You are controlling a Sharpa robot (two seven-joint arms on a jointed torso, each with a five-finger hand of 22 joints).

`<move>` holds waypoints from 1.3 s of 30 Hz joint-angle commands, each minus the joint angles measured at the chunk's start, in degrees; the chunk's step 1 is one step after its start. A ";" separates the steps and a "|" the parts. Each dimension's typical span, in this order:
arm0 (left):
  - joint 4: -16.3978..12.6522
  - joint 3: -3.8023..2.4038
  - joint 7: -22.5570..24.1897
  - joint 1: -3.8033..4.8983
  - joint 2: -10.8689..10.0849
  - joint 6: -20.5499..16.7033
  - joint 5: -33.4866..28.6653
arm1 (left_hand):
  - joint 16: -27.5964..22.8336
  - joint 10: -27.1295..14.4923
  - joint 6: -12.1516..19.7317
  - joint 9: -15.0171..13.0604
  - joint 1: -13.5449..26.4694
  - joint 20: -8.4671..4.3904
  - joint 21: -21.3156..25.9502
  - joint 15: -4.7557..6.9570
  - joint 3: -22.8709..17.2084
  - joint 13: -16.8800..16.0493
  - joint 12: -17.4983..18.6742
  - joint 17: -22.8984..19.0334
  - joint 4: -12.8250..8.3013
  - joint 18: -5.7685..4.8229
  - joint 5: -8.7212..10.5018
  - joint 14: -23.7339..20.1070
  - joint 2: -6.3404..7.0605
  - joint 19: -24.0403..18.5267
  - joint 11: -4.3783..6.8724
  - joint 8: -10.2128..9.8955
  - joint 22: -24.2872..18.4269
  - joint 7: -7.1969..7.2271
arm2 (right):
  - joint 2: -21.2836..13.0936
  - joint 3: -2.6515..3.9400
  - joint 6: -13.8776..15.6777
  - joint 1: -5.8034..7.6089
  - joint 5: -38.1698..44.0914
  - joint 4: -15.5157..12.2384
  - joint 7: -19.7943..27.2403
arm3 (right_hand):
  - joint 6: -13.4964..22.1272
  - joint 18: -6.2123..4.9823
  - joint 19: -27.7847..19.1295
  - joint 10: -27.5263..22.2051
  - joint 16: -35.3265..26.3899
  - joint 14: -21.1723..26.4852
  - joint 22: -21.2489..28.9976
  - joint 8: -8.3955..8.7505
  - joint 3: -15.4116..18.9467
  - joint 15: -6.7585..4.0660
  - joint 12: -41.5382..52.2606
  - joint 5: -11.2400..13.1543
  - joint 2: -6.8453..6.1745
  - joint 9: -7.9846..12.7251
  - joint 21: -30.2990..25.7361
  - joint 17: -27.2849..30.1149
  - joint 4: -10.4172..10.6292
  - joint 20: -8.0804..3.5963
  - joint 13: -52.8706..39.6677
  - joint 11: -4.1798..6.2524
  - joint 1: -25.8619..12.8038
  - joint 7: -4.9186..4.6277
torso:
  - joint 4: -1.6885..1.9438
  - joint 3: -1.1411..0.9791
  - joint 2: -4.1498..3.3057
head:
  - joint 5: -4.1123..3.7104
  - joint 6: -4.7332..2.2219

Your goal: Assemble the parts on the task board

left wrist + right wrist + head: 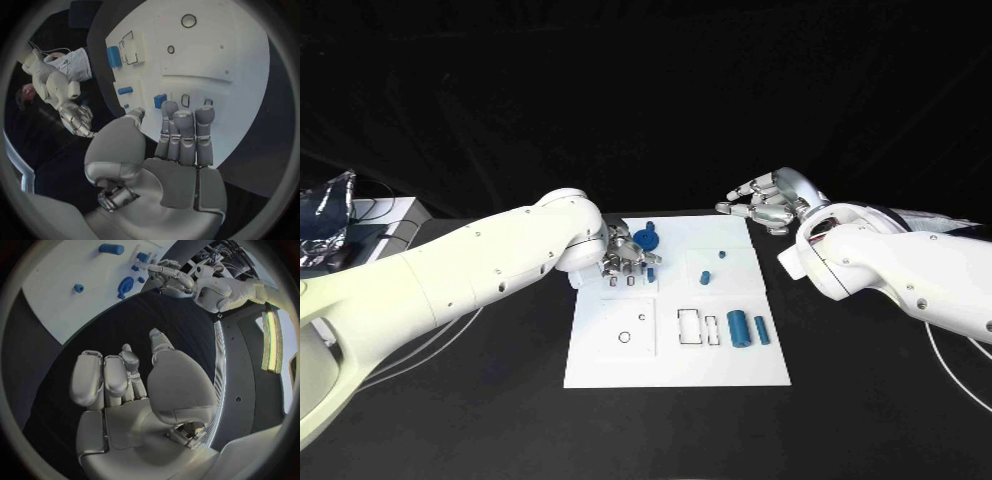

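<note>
From the head camera, the task board (pixel 678 375) lies in the middle of the black table (pixel 877 400). The left hand (pixel 626 260) hangs over the board's far-left part, fingers pointing down beside a round blue part (pixel 648 237); whether it touches anything cannot be told here. Two blue cylinders (pixel 737 329) lie side by side near the board's right edge, just beside outlined slots, probably staged for insertion. A small blue peg (pixel 707 277) sits mid-board. The right hand (pixel 769 205) rests off the board past its far-right corner, apparently parked out of the way.

In the left wrist view, the left hand's fingers (pixel 184 135) are partly curled, with small gaps between some, with the thumb alongside; the tips sit close over a small blue block (pixel 160 100) on the board, and nothing is visibly held. It looks poised to pick or push that piece.

In the right wrist view, the right hand (pixel 125 390) holds nothing, its fingers loosely curled and slightly apart over bare table, well apart from the board.
</note>
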State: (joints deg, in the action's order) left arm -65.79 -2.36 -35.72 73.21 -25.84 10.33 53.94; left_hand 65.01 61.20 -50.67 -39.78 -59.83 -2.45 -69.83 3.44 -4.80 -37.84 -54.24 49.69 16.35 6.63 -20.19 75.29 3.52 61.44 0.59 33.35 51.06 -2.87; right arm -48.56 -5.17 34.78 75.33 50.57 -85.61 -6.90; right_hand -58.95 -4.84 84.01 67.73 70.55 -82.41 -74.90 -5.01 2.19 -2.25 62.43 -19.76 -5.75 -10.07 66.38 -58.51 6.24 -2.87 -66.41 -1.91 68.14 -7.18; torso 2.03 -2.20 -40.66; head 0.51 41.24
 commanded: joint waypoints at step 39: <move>5.46 0.14 1.01 0.15 3.37 3.75 -1.42 | 1.08 -0.47 -0.26 0.11 -2.30 0.12 0.62 0.03 0.63 0.49 -0.21 0.17 -0.42 0.03 0.26 -0.69 0.22 -0.26 0.01 -0.07 1.43 -0.21 | 0.31 0.02 -1.18 0.02 1.08 0.33 -1.00 | 0.05 -0.07 2.32 0.12 -0.38 -0.13 -9.07 0.46 0.03 -0.25 -0.52 -0.20 -0.89 -0.27 -0.10 0.06 1.38 -0.37 -0.11 0.18 -0.18 -0.31 | 0.01 -0.02 -0.23 | -0.57 0.90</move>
State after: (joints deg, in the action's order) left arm -60.29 -2.22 -35.56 73.29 -22.67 12.93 53.30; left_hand 65.89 61.13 -50.67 -39.61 -61.73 -2.25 -69.45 3.57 -4.59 -37.44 -54.24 49.84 15.89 6.63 -20.19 75.01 3.64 61.23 0.51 33.12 52.43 -2.88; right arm -48.33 -5.17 34.37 75.34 50.98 -85.30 -8.02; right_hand -58.93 -4.83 84.00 67.85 70.55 -82.41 -74.93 -4.78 2.19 -2.25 62.20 -19.75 -6.12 -10.29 66.38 -58.49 7.20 -2.86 -66.47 -2.03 67.78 -7.15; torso 1.98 -2.25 -40.90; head -0.04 42.10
